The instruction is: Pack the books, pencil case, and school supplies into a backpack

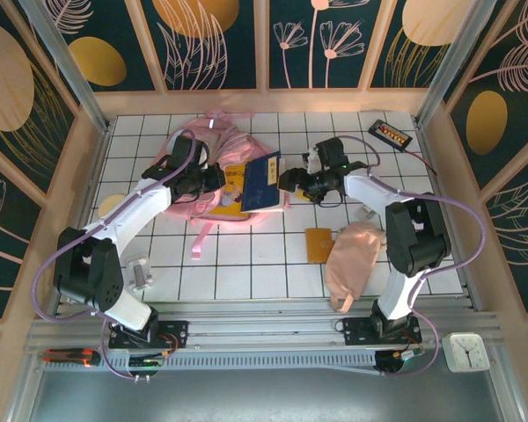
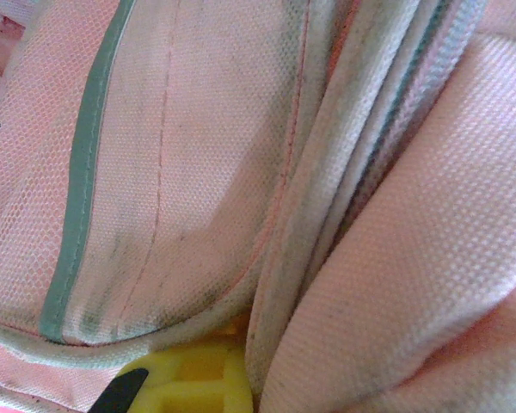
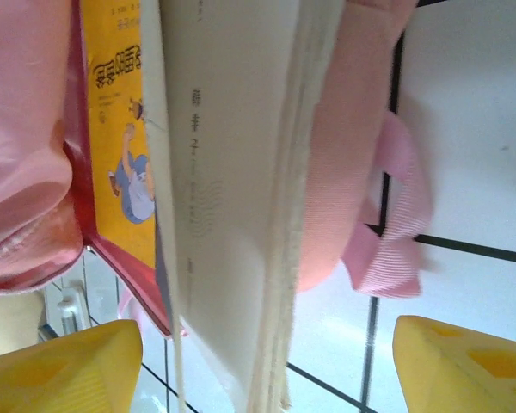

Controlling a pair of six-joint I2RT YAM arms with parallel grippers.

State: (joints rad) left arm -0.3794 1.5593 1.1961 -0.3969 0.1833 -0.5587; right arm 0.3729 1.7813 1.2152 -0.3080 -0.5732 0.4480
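White tiled table (image 1: 246, 268) w/ dark grid lines, boxed in by dark teal wall panels (image 1: 220, 44) w/ gold ovals and line-drawn flowers. At the far-left edge of the table a pale yellow disc (image 1: 111, 205) pokes out beside my left arm.

My left tool (image 1: 209, 181) reaches right into the pink backpack (image 1: 213, 145), which lies left of centre toward the far side. Its straps trail out near and far. From the left wrist cam the backpack (image 2: 198, 155) is pink mesh cloth w/ grey-green trim, pressed right up against my one visible yellow finger (image 2: 189, 383). That tool is closed down, pinching backpack cloth as far as I can see.

Just right of it, the yellow book (image 1: 234, 186) lies in the backpack's mouth. The navy book (image 1: 264, 180) rests tilted over it, right edge sticking out past the bag.

My right tool (image 1: 289, 180) sits just right of the navy book, jaws wide apart. On the right wrist cam my two yellow fingers (image 3: 69, 366) stand well apart at the bottom corners. The navy book (image 3: 232, 172) shows its pale side and page edge between them, and I see neither finger touching it. The yellow book (image 3: 112, 172) is behind it on the left, w/ pink backpack (image 3: 26, 146) cloth on both sides.

Nearer and further right, the orange pad (image 1: 317, 244) lies flat, just beside the peach pencil case (image 1: 352, 259), which slumps by my right arm. In the far-right corner sits a black gadget (image 1: 392, 133) w/ red marks.
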